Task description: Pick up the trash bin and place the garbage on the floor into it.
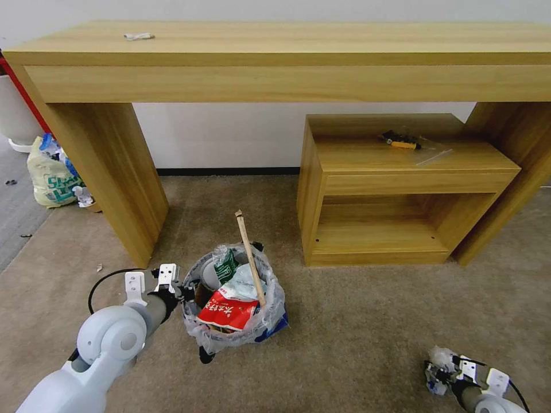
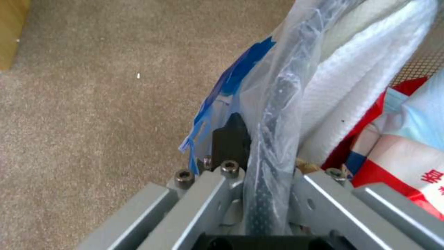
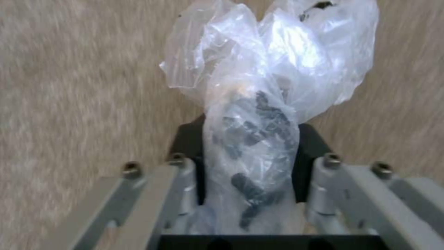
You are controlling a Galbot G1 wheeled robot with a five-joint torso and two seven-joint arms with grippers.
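The trash bin (image 1: 198, 327), round and black with a crinkly clear liner, stands on the beige floor (image 1: 356, 321) at the lower centre of the head view. It holds a red wrapper (image 1: 227, 312), a wooden stick (image 1: 250, 255), a green plastic wrapper and white paper. My left gripper (image 1: 186, 293) is shut on the bin's rim (image 2: 270, 114) and liner, one finger (image 2: 231, 139) outside the wall. At the lower right, my right gripper (image 1: 439, 373) is closing on a crumpled clear plastic bag (image 3: 263, 80) of garbage, just above the carpet.
A large wooden desk (image 1: 287, 63) spans the back, its leg (image 1: 109, 172) left of the bin. A low open cabinet (image 1: 396, 189) stands right of the bin. A pale-yellow shopping bag (image 1: 51, 172) sits at far left beside a grey carpet strip (image 1: 14, 212).
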